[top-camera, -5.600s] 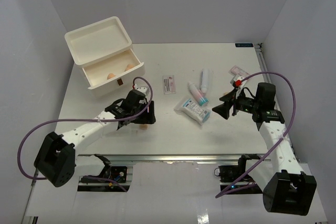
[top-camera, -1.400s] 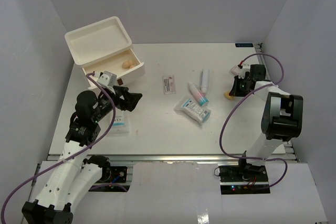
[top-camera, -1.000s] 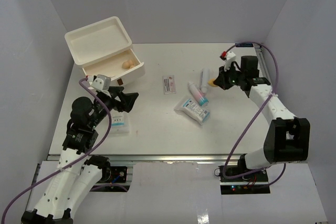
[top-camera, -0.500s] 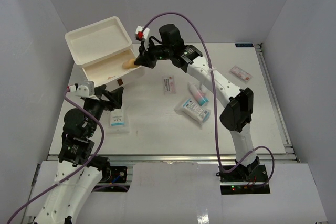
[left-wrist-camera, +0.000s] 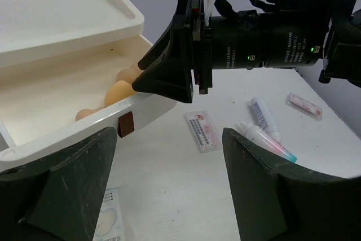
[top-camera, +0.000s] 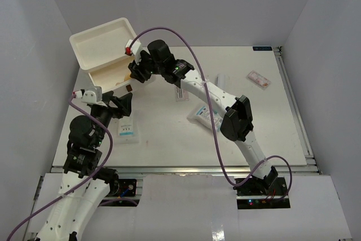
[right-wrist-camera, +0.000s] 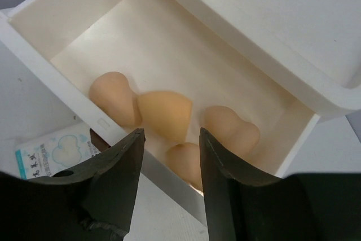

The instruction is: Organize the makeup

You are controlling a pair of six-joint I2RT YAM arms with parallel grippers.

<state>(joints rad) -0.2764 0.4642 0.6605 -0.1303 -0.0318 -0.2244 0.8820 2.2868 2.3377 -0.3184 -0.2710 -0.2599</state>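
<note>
The white drawer box (top-camera: 104, 40) stands at the back left with its drawer pulled out. My right gripper (top-camera: 134, 70) hovers over the drawer, open and empty. In the right wrist view it (right-wrist-camera: 170, 134) sits just above several tan egg-shaped sponges (right-wrist-camera: 165, 114) lying in the drawer (right-wrist-camera: 51, 77). My left gripper (top-camera: 123, 105) is open and empty above the table, in front of the drawer. A white-blue sachet (top-camera: 126, 129) lies beside it. A flat packet (top-camera: 180, 91), tubes (top-camera: 220, 79), more sachets (top-camera: 203, 118) and a pink-white packet (top-camera: 258, 79) lie on the table.
In the left wrist view my left gripper (left-wrist-camera: 169, 134) looks at the right gripper (left-wrist-camera: 175, 55) over the drawer, the flat packet (left-wrist-camera: 201, 130) and two tubes (left-wrist-camera: 262, 117). The right arm stretches across the table's middle. Grey walls close in both sides.
My right gripper carried a sponge from the right side to the drawer, moved a little further left over it, and now stands open with the sponge lying inside. The left gripper rose well above the table and moved a little sideways.
</note>
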